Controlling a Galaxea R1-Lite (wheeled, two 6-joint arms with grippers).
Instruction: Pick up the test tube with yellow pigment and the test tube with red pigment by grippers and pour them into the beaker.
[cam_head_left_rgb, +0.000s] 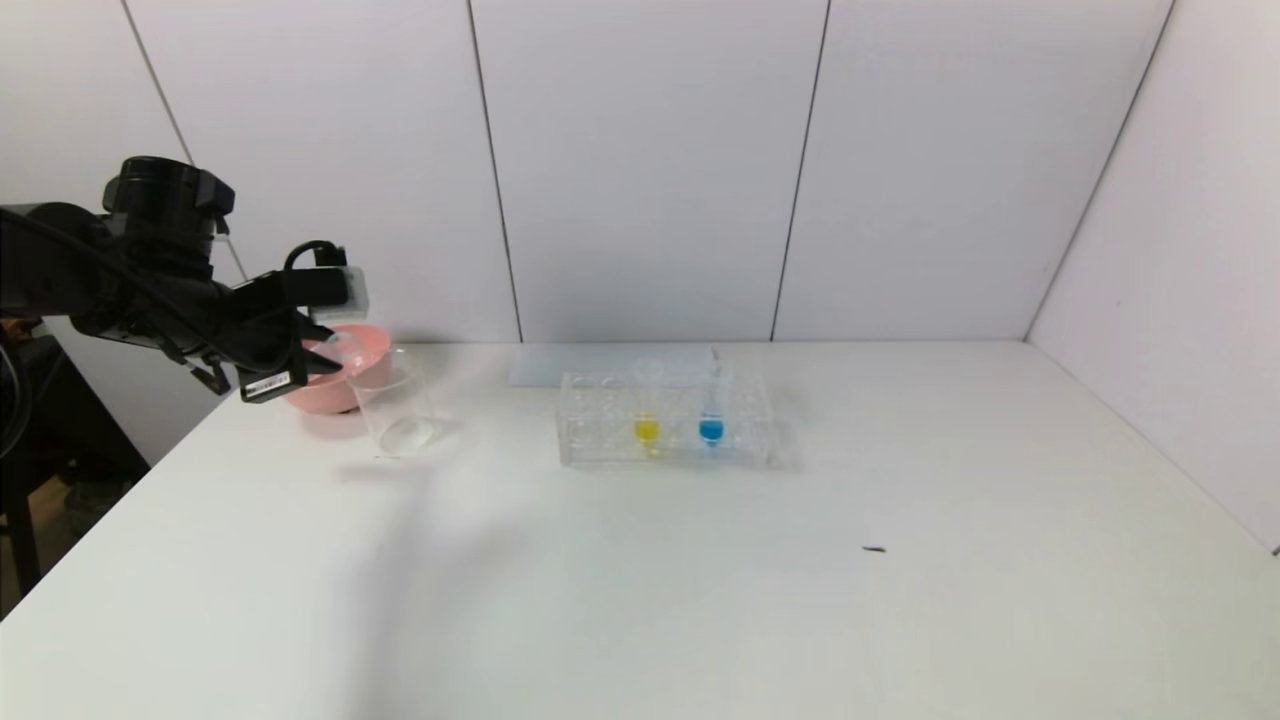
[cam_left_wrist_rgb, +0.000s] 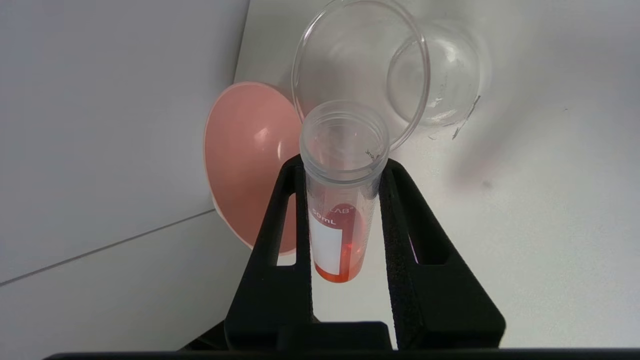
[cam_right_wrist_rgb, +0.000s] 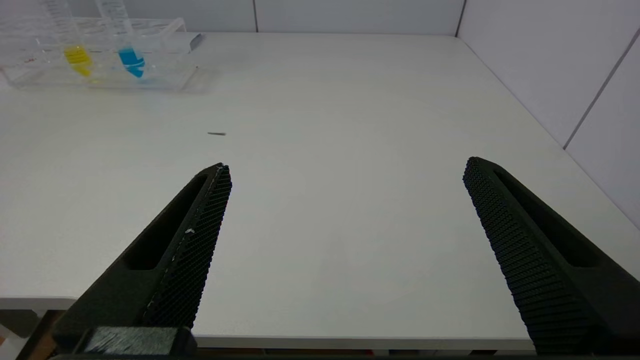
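Pink bowl (cam_head_left_rgb: 335, 375) crowds beaker (cam_head_left_rgb: 395, 405) rearward; table (cam_head_left_rgb: 700, 600) front lies open.

The counter (cam_head_left_rgb: 700, 600) is plain white, and so are the panelled walls behind it. The bowl (cam_left_wrist_rgb: 240, 160) is salmon pink. The beaker (cam_head_left_rgb: 395, 405) and the rack (cam_head_left_rgb: 600, 445) are clear. One tube (cam_left_wrist_rgb: 342, 200) holds red-orange liquid and bears a white label; another tube (cam_head_left_rgb: 647, 420) holds bright yellow, a third (cam_head_left_rgb: 711, 420) blue. Both tools, left (cam_left_wrist_rgb: 345, 165) and right (cam_right_wrist_rgb: 345, 175), are black, the right one's pads (cam_right_wrist_rgb: 200, 240) finely ridged.

Head camera overlooks the table (cam_head_left_rgb: 700, 600); wrist cameras view it close.
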